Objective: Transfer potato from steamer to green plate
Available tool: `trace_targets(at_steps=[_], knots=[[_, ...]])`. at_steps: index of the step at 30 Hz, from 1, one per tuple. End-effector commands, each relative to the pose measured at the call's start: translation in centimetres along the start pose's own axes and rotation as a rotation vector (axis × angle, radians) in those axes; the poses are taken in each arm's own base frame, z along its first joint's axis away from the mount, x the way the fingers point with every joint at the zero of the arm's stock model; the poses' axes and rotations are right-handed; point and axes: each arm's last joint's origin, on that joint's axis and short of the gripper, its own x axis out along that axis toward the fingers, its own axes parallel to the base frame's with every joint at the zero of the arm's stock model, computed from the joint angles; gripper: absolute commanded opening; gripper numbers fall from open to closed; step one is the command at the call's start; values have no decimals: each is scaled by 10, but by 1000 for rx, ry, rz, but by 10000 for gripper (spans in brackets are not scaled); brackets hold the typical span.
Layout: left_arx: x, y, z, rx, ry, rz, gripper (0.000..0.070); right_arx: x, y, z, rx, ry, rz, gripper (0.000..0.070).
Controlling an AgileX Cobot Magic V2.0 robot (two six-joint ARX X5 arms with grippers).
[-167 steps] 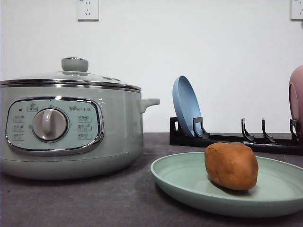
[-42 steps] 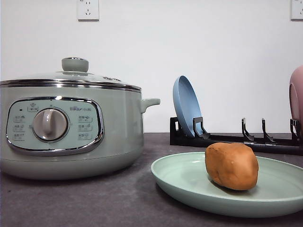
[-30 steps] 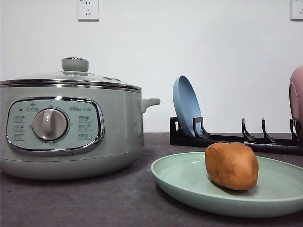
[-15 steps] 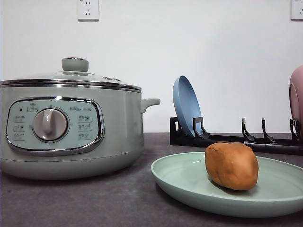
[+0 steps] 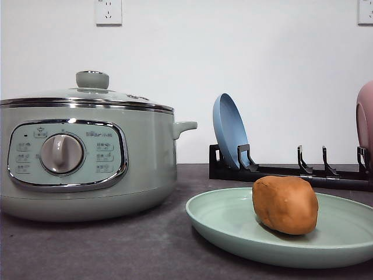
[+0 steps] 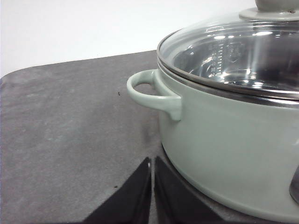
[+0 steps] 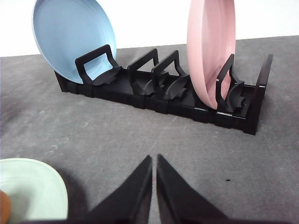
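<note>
Since potato (image 5: 285, 205) sits on green plate (image 5: 233, 224), steamer (image 5: 87, 157) lidded, transfer looks finished; my left gripper (image 6: 152, 163) and right gripper (image 7: 154, 161) pinched closed, holding nothing.

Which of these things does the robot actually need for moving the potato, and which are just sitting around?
Part of the job:
potato, lying on the green plate
green plate
steamer, lid on

Just sitting around:
black rack
blue plate, standing in the rack
pink dish, standing in the rack
wall sockets
</note>
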Motion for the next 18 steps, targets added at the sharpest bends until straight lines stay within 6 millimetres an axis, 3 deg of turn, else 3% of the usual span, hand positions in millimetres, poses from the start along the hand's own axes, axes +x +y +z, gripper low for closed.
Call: trace_targets(at_steps=[1, 18], knots=[[2, -1, -7, -10, 24, 0, 3, 0, 0, -1, -7, -4, -1, 3], [2, -1, -7, -10, 24, 0, 3, 0, 0, -1, -7, -4, -1, 3]])
